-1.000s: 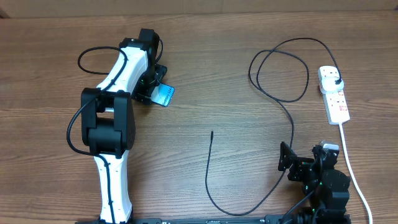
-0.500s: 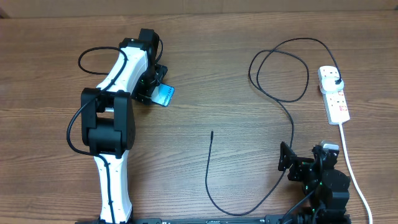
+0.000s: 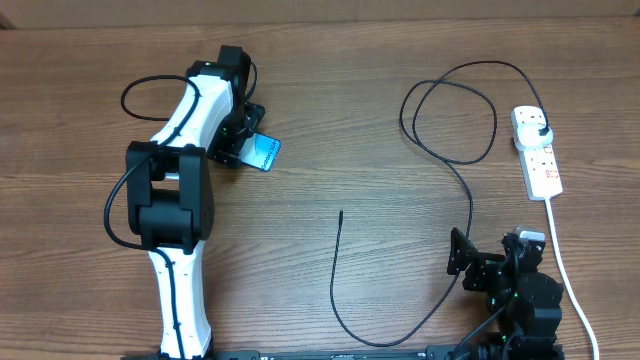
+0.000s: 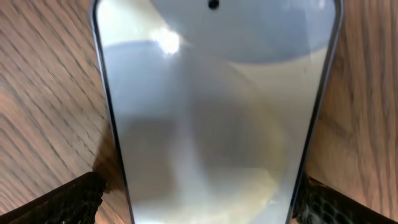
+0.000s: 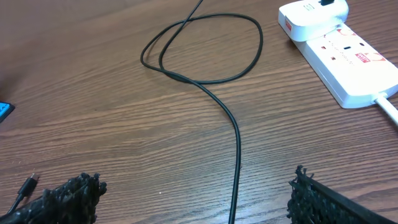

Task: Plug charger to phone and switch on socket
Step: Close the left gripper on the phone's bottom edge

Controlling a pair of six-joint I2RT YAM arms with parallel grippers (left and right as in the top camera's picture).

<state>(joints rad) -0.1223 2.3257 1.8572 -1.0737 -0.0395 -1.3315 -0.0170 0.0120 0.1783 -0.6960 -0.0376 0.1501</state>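
Straddling the phone (image 3: 266, 153) at the table's (image 3: 330, 90) ten o'clock, the left tool (image 3: 250, 142) is being held with jaws spread wide, nothing clamped. The right tool (image 5: 196, 202) is being held equally apart at four o'clock. The charger (image 3: 470, 215) is being carried at its plug end by the socket (image 3: 543, 170) at three o'clock, its tip lying unconnected mid-table.

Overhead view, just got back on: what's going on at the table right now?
The left pincer, open, straddles the slim light-blue smartphone at the far left of the wooden table; no grip is visible yet. The right pincer sits open and empty near its base. The long thin black charger cable lies loose, its plug in the white power strip, its connector tip free mid-table.
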